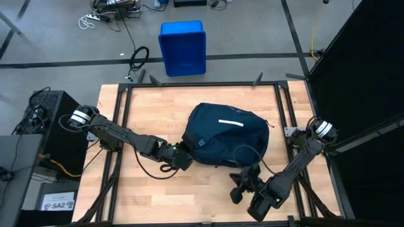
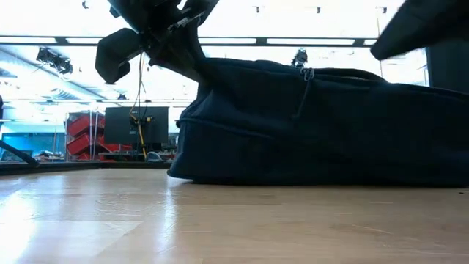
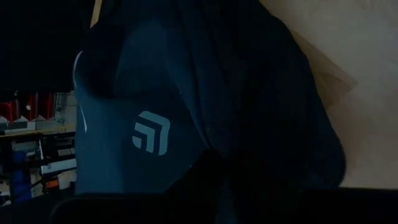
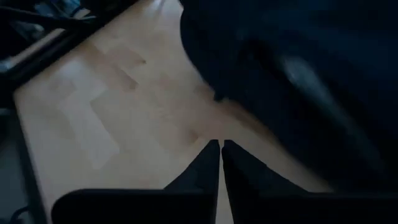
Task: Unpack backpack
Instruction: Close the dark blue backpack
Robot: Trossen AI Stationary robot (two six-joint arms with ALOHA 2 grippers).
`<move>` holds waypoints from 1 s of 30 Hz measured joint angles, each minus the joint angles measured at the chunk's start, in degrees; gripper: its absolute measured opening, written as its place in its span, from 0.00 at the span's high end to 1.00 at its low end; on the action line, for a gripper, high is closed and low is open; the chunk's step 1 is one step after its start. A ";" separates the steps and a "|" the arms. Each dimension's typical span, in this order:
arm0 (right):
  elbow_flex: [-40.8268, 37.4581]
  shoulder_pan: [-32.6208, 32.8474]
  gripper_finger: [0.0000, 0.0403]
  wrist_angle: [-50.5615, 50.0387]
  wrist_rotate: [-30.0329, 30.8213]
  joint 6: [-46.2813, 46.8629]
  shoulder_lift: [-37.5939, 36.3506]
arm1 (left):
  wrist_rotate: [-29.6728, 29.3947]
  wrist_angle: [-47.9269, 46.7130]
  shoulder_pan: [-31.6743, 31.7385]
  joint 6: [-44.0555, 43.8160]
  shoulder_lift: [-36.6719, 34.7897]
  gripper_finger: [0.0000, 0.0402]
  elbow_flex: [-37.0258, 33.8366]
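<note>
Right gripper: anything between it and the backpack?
Nothing: in the right wrist view only bare wooden table lies between the shut right gripper and the backpack. The high view agrees.

We see the backpack [image 1: 228,140] lying flat near the middle of the wooden tabletop [image 1: 151,107], a large, soft, rounded bag of dark navy fabric. A short white stripe [image 1: 230,122] crosses its upper face, and a small pale logo [image 3: 151,131] sits toward its left end. From table level we find it slumped low and wide, its bottom edge resting on the wood, with a zipper pull [image 2: 307,74] hanging at the top of its bulk. We cannot tell whether the zipper is open.
</note>
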 joint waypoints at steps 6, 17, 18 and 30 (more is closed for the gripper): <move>-13.12 -1.16 1.00 34.46 -5.18 -15.21 -0.58 | 0.02 0.56 0.00 0.16 0.00 1.00 0.00; -30.92 -7.83 1.00 85.84 -2.23 -42.34 2.12 | 0.02 1.22 0.00 0.17 0.00 1.00 0.00; -30.82 -7.83 1.00 86.00 1.69 -43.61 2.12 | 0.02 1.26 0.00 0.13 0.00 1.00 0.00; -30.17 -8.51 0.73 85.89 7.28 -50.19 2.12 | 0.31 1.37 0.00 -0.01 0.00 1.00 0.00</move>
